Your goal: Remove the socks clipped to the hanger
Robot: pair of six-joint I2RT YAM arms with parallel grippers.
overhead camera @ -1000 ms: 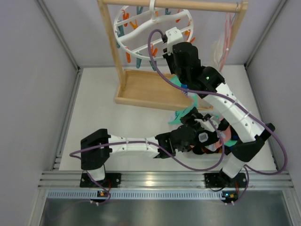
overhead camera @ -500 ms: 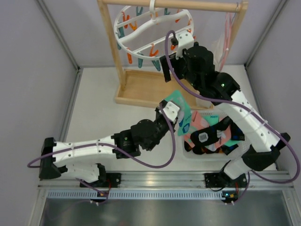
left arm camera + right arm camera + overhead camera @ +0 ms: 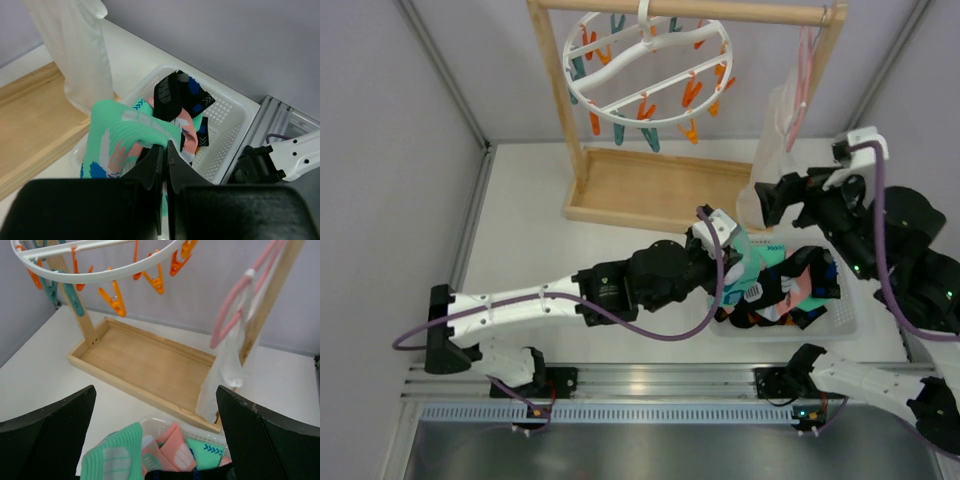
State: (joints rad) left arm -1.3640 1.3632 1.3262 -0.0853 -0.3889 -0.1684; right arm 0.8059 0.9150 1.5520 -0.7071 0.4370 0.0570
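Note:
The hanger [image 3: 645, 70], a white ring with orange and teal pins, hangs from the rack bar; its rim [image 3: 100, 270] shows pins [image 3: 115, 297] gripping nothing. My left gripper [image 3: 165, 147] is shut on a teal-mint patterned sock [image 3: 125, 130], held just over the back-left corner of the white basket [image 3: 227, 125]. From above, that sock [image 3: 752, 262] sits at the left gripper [image 3: 728, 256]. Pink, teal and black socks [image 3: 790, 290] lie in the basket. My right gripper [image 3: 155, 390] is open with nothing in it, off to the right of the hanger [image 3: 782, 196].
The wooden rack's base tray [image 3: 650, 190] lies behind the basket [image 3: 850, 322]. A thin pink clothes hanger [image 3: 240, 305] and a long white garment [image 3: 222, 365] hang at the rack's right post, close to my right gripper. Grey walls close in both sides.
My left arm swung right, carrying the teal sock to the basket. My right gripper opened, let go at the hanger and pulled back to the right.

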